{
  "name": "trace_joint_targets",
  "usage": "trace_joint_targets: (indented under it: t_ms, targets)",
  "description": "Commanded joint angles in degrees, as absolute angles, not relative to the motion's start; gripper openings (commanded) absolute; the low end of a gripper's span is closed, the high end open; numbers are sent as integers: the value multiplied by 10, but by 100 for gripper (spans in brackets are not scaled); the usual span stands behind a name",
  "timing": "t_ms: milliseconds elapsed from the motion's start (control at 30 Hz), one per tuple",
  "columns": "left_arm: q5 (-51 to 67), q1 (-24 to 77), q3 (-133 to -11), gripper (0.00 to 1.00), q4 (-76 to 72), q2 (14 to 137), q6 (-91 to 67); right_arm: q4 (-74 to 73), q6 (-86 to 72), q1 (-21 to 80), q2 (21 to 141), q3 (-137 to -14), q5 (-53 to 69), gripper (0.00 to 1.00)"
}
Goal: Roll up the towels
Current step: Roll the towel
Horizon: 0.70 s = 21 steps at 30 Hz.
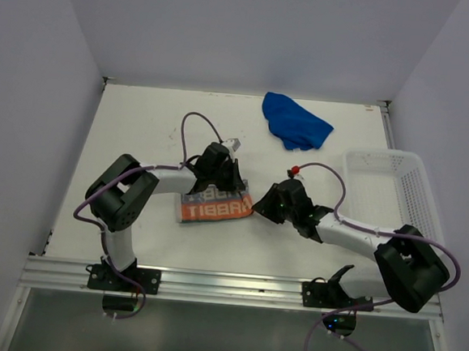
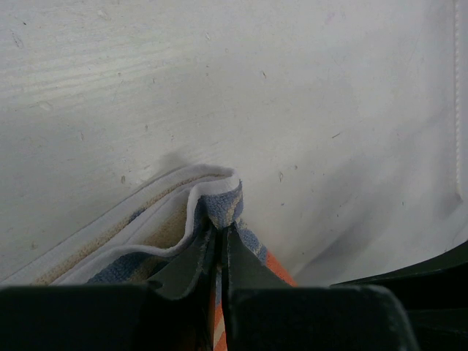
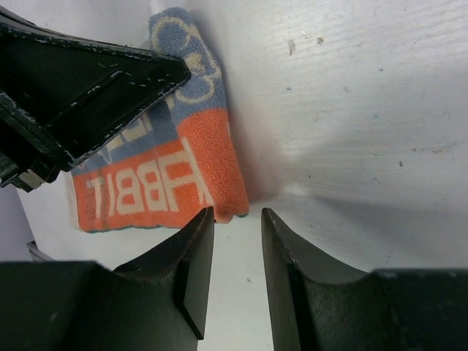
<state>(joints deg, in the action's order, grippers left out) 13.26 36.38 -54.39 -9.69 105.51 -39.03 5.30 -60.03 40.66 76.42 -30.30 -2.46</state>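
Note:
The patterned towel [image 1: 214,207], orange and grey-blue with white block letters, lies folded on the table between the two arms. My left gripper [image 1: 229,183] is at its far edge. In the left wrist view the left gripper [image 2: 220,228] is shut on a raised fold of the patterned towel [image 2: 219,199]. My right gripper [image 1: 259,206] sits at the towel's right end. Its jaws [image 3: 235,213] stand part open at the orange corner [image 3: 212,183], which lies between their tips. The blue towel [image 1: 295,122] lies crumpled at the far side, away from both grippers.
A white mesh basket [image 1: 396,188] stands at the right edge of the table. White walls close in the table on the left, the back and the right. One black finger [image 3: 95,80] of the left gripper crosses the upper left of the right wrist view.

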Motion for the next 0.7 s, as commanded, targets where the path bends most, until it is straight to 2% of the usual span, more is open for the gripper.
trace_joint_targets:
  t_ms: [0, 667]
  targets:
    - [127, 357, -536, 0, -127, 1029, -395, 76, -621, 398, 740, -289, -40, 36]
    - [120, 357, -526, 0, -131, 1022, -396, 127, -604, 385, 829, -313, 42, 34]
